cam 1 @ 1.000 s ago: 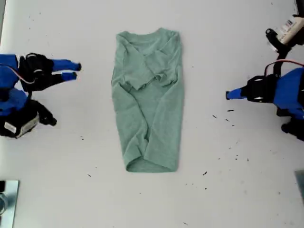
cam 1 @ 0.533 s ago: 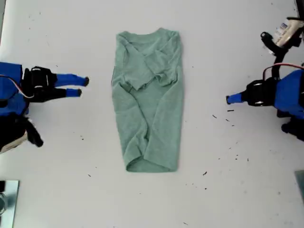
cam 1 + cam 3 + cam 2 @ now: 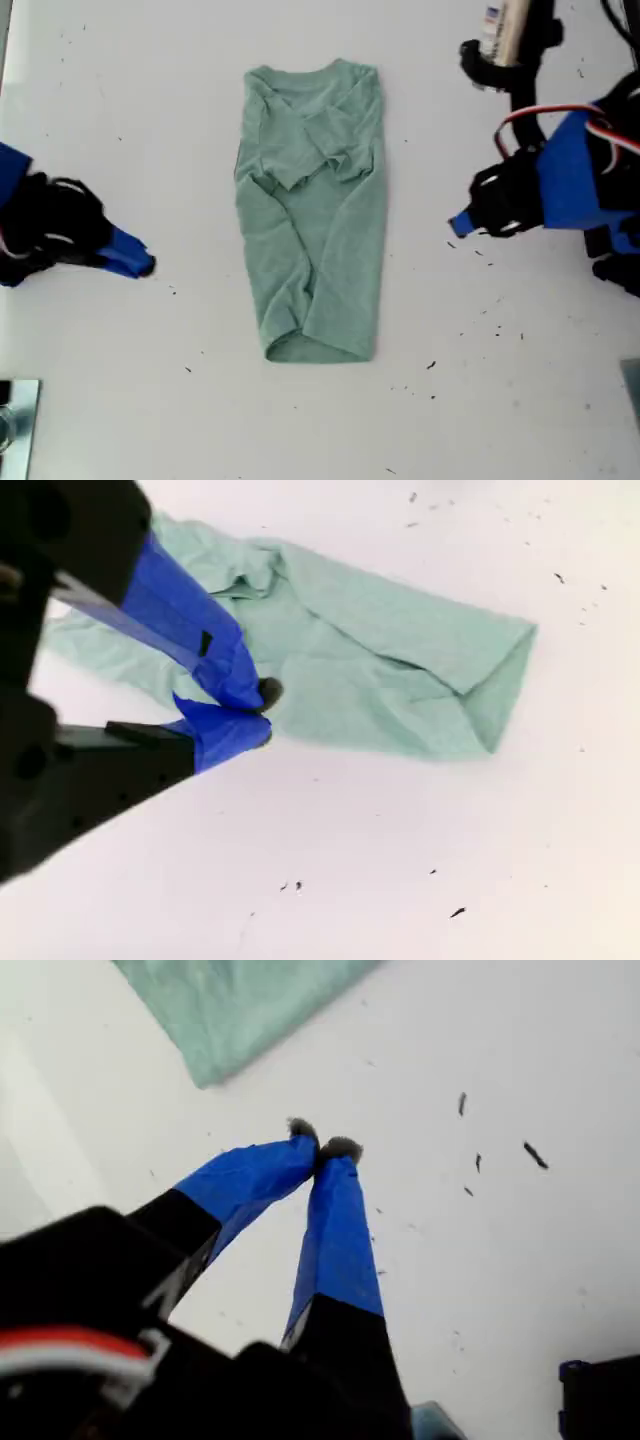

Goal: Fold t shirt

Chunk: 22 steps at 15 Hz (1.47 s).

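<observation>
The t shirt (image 3: 310,210) lies flat in the middle of the white table (image 3: 520,410), apart from both grippers. In the exterior view its round collar points to twelve o'clock and its hem to six o'clock. Both long sides are folded inward, making a narrow upright strip. The short sleeves are tucked across the chest in a rumpled overlap just below the collar. The cloth shows soft creases down its length, and the hem end is slightly rounded.

My first gripper (image 3: 458,226) sits at three o'clock in the exterior view, off the shirt's edge over bare table. Its blue tip aims toward the garment. In the first wrist view, my first gripper (image 3: 322,1148) has its two blue-taped fingers (image 3: 340,1230) pressed together at their dark tips, pinching nothing. A corner of the t shirt (image 3: 230,1010) shows beyond them. Small dark specks (image 3: 535,1155) are scattered on the table nearby.

My second gripper (image 3: 140,265) is at about eight o'clock in the exterior view, well apart from the shirt. It angles down toward the table. In the second wrist view, my second gripper (image 3: 258,712) has its blue fingers (image 3: 190,620) closed tip to tip and empty. The folded t shirt (image 3: 380,650) lies stretched across the table just beyond them, hem end farthest along.
</observation>
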Each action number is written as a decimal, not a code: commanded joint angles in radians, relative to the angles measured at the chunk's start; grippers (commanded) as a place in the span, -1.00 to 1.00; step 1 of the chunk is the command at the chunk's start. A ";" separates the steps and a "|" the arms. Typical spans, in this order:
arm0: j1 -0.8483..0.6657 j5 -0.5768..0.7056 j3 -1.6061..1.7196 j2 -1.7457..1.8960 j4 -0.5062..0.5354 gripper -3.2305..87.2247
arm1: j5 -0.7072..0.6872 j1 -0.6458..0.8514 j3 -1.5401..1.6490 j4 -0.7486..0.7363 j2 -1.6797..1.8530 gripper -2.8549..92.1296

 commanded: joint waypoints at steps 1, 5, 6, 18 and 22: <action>0.064 0.126 -0.308 -0.158 -0.109 -0.94 | -0.006 -0.058 -0.316 -0.006 -0.150 -0.89; 0.067 0.278 -0.172 -0.052 -0.235 -0.64 | 0.003 -0.118 -0.419 0.002 -0.268 -0.36; 0.061 0.279 -0.173 -0.071 -0.233 -0.63 | 0.011 -0.127 -0.426 -0.009 -0.293 -0.36; -0.015 0.314 -0.230 -0.853 -0.393 -0.46 | 0.044 -0.193 -0.417 -0.351 -0.936 -0.41; -0.060 0.408 -0.256 -0.989 -0.462 -0.93 | 0.072 -0.218 -0.431 -0.373 -1.043 -0.95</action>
